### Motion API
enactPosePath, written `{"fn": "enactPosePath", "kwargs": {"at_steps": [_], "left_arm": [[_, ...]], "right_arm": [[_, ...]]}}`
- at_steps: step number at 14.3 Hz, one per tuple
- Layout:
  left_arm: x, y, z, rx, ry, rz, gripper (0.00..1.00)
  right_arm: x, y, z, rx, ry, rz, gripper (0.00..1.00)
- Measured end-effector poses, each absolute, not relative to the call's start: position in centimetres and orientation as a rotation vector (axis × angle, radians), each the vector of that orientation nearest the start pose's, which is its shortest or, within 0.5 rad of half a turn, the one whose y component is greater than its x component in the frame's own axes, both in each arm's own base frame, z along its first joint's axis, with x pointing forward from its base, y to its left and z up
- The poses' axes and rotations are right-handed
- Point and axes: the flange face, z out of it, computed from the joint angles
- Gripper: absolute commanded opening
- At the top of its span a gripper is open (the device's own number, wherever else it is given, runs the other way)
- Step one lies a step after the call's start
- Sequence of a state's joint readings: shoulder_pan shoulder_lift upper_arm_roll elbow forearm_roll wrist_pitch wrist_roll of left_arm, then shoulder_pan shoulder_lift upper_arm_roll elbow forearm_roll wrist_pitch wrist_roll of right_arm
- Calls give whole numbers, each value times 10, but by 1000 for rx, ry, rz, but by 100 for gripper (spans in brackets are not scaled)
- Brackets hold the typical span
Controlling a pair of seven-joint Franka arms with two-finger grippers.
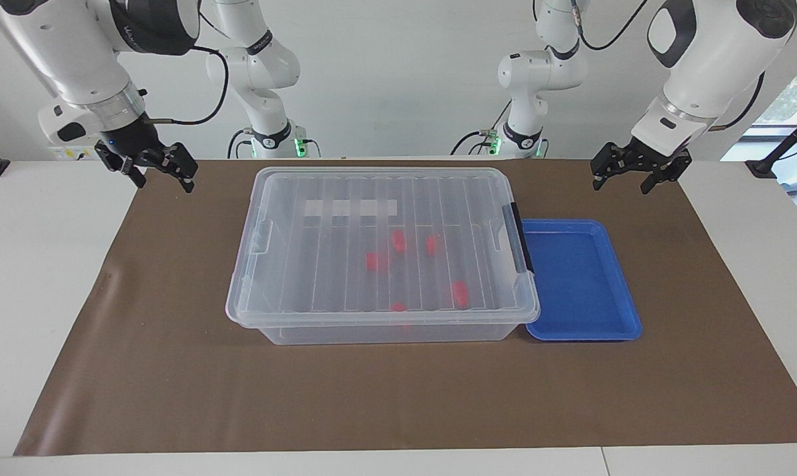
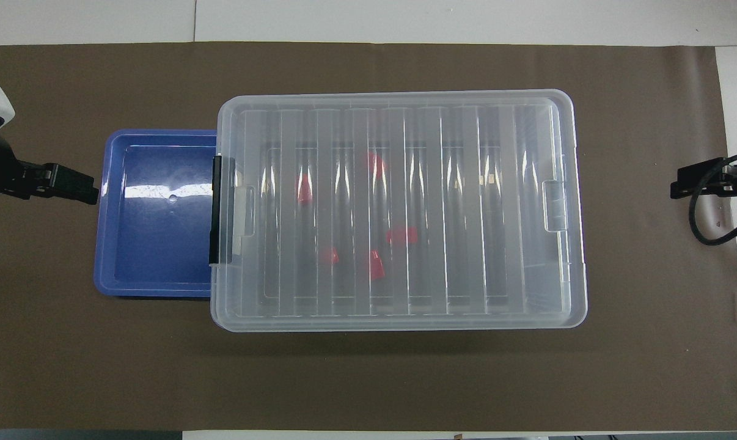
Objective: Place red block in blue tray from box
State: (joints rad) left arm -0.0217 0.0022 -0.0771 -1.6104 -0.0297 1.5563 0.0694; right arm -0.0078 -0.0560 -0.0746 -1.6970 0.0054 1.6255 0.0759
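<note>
The box point(image 1: 345, 264) is a clear bin in the middle of the brown mat, with its ribbed lid on and its black latch point(image 1: 521, 238) at the left arm's end. Several red blocks lie inside it, seen through the lid, one of them point(image 1: 460, 293) nearest the latch end; they also show in the overhead view point(image 2: 376, 266). The blue tray point(image 1: 580, 281) sits empty against the box's latch end. My left gripper point(image 1: 622, 185) hangs open in the air over the mat's edge beside the tray. My right gripper point(image 1: 164, 184) hangs open over the mat's edge at the right arm's end.
A brown mat point(image 1: 174, 370) covers the white table. A pale strip point(image 1: 349, 208) shows on the box lid in the facing view. Bare mat lies around the box and tray on all sides.
</note>
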Motion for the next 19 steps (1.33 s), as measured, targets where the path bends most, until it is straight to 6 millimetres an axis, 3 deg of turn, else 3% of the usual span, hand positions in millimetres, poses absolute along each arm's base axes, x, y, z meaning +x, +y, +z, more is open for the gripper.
{"fn": "enactPosePath", "kwargs": {"at_steps": [7, 11, 16, 19], "left_arm": [[549, -58, 603, -3158, 266, 90, 100], [549, -58, 603, -3158, 266, 90, 100], [549, -58, 603, -3158, 266, 90, 100], [549, -58, 603, -3158, 266, 90, 100]], "right_arm": [[544, -39, 601, -3118, 254, -41, 100], [554, 22, 592, -3105, 286, -105, 100], [579, 74, 537, -3103, 284, -107, 100], [581, 75, 496, -3108, 286, -85, 100]]}}
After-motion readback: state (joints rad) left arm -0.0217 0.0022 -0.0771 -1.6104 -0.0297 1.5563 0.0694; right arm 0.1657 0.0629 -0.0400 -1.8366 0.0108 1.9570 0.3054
